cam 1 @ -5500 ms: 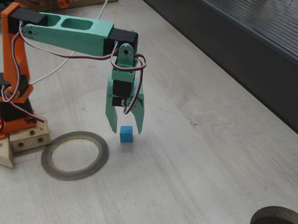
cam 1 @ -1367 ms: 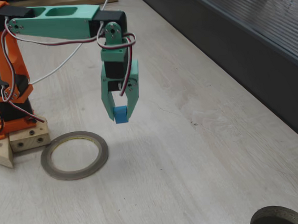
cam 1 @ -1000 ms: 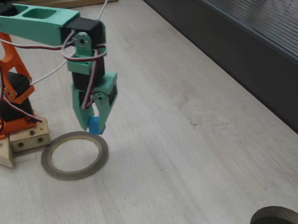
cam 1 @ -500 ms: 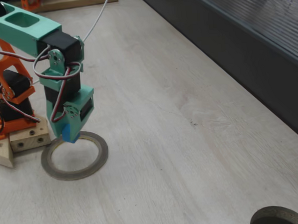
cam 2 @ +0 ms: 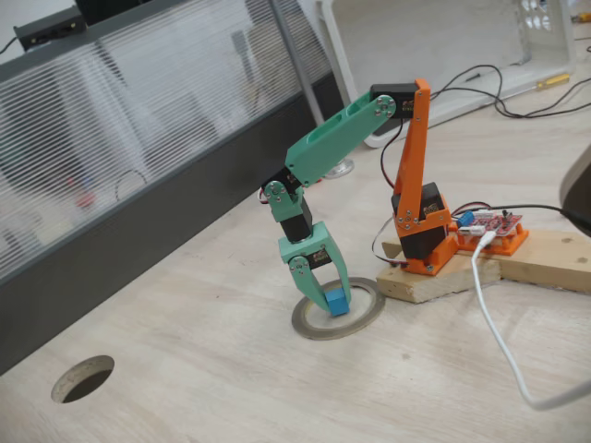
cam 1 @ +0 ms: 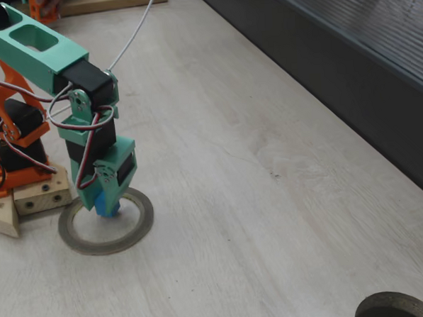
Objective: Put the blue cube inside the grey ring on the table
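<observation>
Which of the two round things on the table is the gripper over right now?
The grey ring beside the arm's base: thin, flat, the blue cube held over it. The darker disc lies far off.

We see the thin flat grey-brown ring (cam 1: 140,222) partly covered by the green two-finger gripper (cam 1: 106,204), and the dark round grey disc (cam 1: 397,307) cut off at the bottom edge.

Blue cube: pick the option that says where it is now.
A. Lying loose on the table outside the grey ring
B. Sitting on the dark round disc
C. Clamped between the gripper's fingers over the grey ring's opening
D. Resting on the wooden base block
C: the blue cube sits pinched in the gripper, low over the opening of the grey ring; the other fixed view agrees.
</observation>
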Robot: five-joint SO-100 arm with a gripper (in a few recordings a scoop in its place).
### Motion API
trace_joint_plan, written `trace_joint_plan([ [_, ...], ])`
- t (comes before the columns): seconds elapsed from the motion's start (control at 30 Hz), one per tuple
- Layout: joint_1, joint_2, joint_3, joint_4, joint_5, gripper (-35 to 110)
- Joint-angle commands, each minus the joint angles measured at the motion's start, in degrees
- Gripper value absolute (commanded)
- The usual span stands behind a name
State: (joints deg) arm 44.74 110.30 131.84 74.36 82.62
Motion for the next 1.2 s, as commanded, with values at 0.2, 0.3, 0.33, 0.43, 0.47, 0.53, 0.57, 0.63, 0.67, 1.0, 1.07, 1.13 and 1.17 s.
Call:
trace_joint_plan([
  [0.2,7.6,1.2,0.9,-0.4,1.1,2],
  [0.3,8.8,1.5,0.7,-0.4,1.1,2],
  [0.33,8.8,1.5,0.8,-0.4,1.1,2],
  [0.43,8.8,1.5,1.0,-0.3,1.1,3],
  [0.47,8.8,1.4,1.0,-0.2,1.1,3],
  [0.53,8.9,1.5,1.0,0.3,1.1,3],
  [0.57,8.9,1.6,1.1,0.4,1.1,3],
  [0.63,8.9,1.6,1.1,0.4,1.0,3],
  [0.67,8.9,1.6,1.1,0.4,1.0,3],
  [1.0,8.9,1.5,1.1,0.5,0.9,3],
  [1.07,8.7,1.5,1.1,0.5,0.9,3],
  [1.13,8.9,1.7,1.1,0.5,0.9,3],
  [1.17,8.9,1.7,1.1,0.5,0.9,3],
])
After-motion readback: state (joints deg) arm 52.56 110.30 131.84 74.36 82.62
